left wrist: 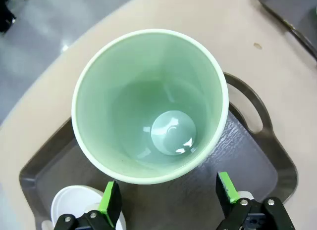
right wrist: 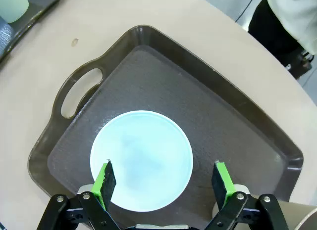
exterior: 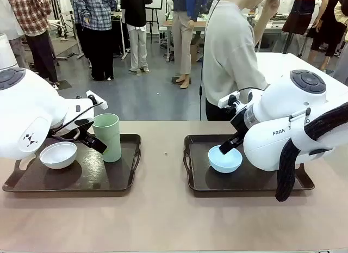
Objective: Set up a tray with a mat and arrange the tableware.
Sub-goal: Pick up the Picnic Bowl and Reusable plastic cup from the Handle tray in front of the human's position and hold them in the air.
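Left hand point(left wrist: 168, 190): spread wide and empty, hanging just beside the green cup point(left wrist: 148, 106), the fingers lower than the rim, probably lined up to take it by the wall.
Green cup: upright at the right end of the left tray point(exterior: 103, 174), near the white bowl point(exterior: 58, 154).
Right hand point(right wrist: 161, 178): fingers apart, pinching nothing, low over the blue bowl point(right wrist: 141, 161).
Blue bowl: mouth up, in the left part of the right tray point(exterior: 261, 179), leaving bare floor beside it (room for a cup, I'd judge).
Layout: one bowl per tray on the counter point(exterior: 163, 215) suggests two matching settings.
Mat: the tray floors look textured; I cannot tell whether that is a mat.
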{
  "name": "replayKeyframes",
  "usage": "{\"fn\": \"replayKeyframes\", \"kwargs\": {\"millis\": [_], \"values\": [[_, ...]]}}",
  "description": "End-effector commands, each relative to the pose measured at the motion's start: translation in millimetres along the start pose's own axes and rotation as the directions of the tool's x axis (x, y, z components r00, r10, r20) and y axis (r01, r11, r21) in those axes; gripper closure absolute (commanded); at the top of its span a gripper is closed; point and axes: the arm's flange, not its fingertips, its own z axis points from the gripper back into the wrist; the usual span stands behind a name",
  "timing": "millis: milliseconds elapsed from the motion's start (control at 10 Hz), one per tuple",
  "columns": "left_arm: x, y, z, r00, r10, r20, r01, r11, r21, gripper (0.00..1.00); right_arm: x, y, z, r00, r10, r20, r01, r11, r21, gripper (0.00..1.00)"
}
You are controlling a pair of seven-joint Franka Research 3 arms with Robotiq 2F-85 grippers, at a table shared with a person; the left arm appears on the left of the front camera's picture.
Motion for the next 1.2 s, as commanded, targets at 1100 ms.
{"fn": "replayKeyframes", "kwargs": {"millis": [1100], "values": [[0.0,-0.2,0.0,1.0,0.0,0.0,0.0,1.0,0.0,0.0,0.0,0.0,-0.1,1.0,0.0,0.0,0.0,1.0,0.0,0.0]]}}
